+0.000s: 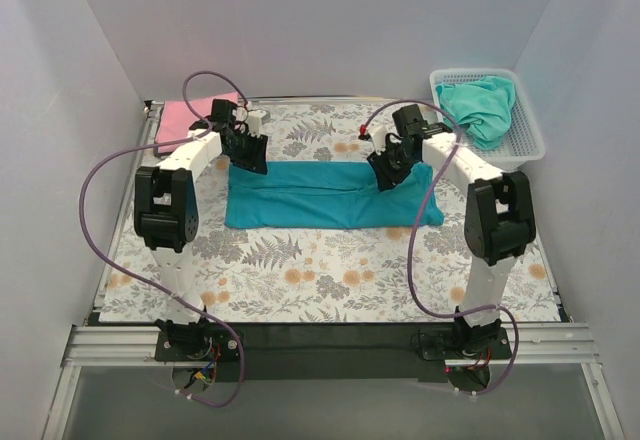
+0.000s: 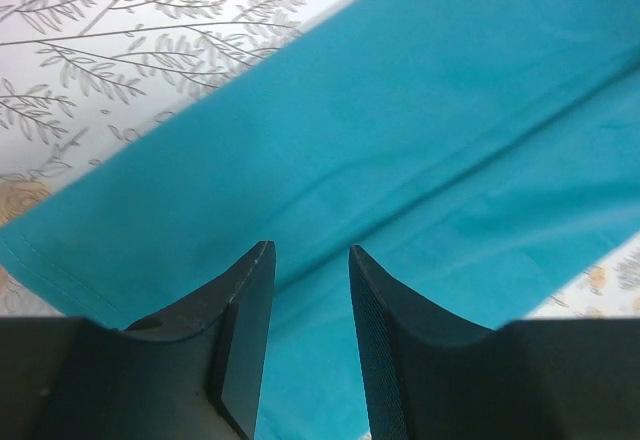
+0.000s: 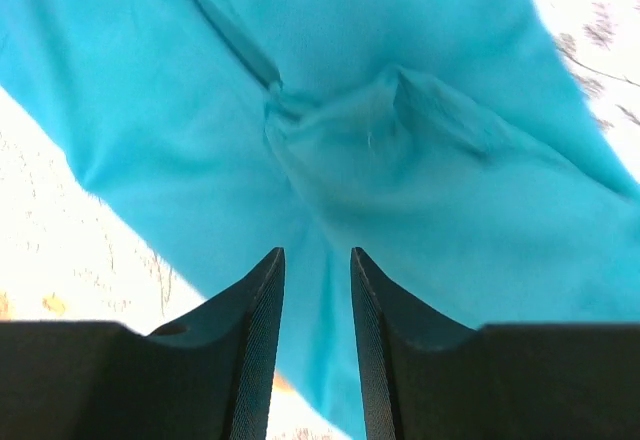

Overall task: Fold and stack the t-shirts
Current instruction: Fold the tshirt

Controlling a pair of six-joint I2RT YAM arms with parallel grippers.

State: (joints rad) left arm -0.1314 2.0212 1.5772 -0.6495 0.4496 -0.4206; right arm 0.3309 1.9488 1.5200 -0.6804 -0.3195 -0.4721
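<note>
Fingers apart on both, holding nothing; left gripper (image 2: 310, 252) hovers at far-left edge of teal shirt (image 1: 320, 198), right gripper (image 3: 317, 252) at its far-right; shirt lies flat centre-scene, long axis left-right, one gripper per end.

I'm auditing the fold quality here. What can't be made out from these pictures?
- Teal t-shirt: top view, left gripper and right gripper cover its far edge; wrist views crop it.
- Pink t-shirt: top view, left arm hides part; folded or not, unclear.
- Aqua-green t-shirt: bunched in the basket; anything beneath it is hidden.
- Fingertip contact with cloth: wrist views don't settle it.
</note>
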